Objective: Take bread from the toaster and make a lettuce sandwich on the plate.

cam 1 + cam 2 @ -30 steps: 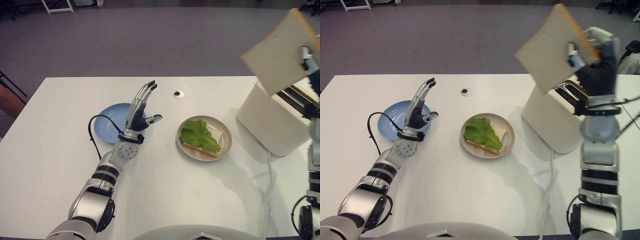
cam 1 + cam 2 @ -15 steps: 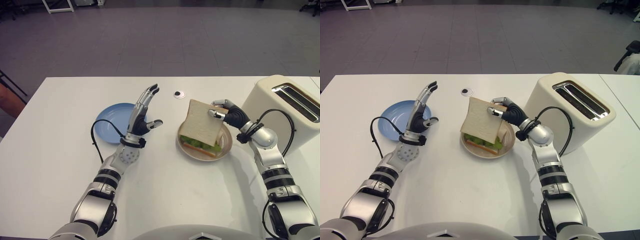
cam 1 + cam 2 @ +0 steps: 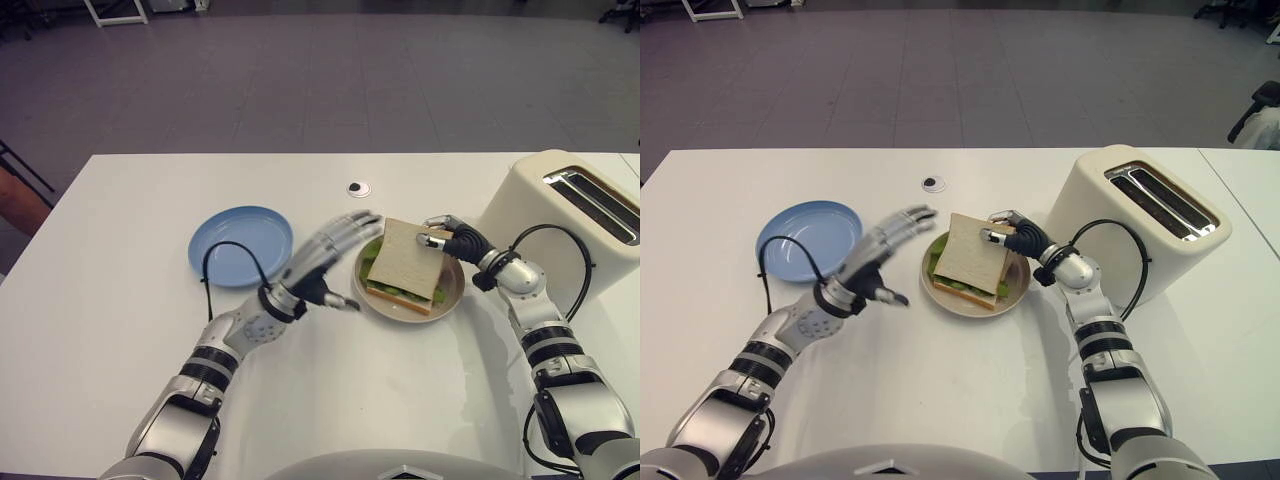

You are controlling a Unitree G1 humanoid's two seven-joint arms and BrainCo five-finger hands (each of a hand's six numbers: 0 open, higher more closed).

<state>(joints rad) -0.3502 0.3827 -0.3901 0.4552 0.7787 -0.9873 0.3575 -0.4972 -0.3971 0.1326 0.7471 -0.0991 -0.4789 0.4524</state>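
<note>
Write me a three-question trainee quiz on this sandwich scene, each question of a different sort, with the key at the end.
1. Multiple choice: the robot's right hand is
A. open and holding nothing
B. shut on the square top slice of white bread
C. curled and holding nothing

2. True or false: the left hand holds nothing and is near the left rim of the round beige plate.

3. Fill in the missing word: the green lettuce leaf lies ___ the top slice.

Key: 1 B; 2 true; 3 under.
</note>
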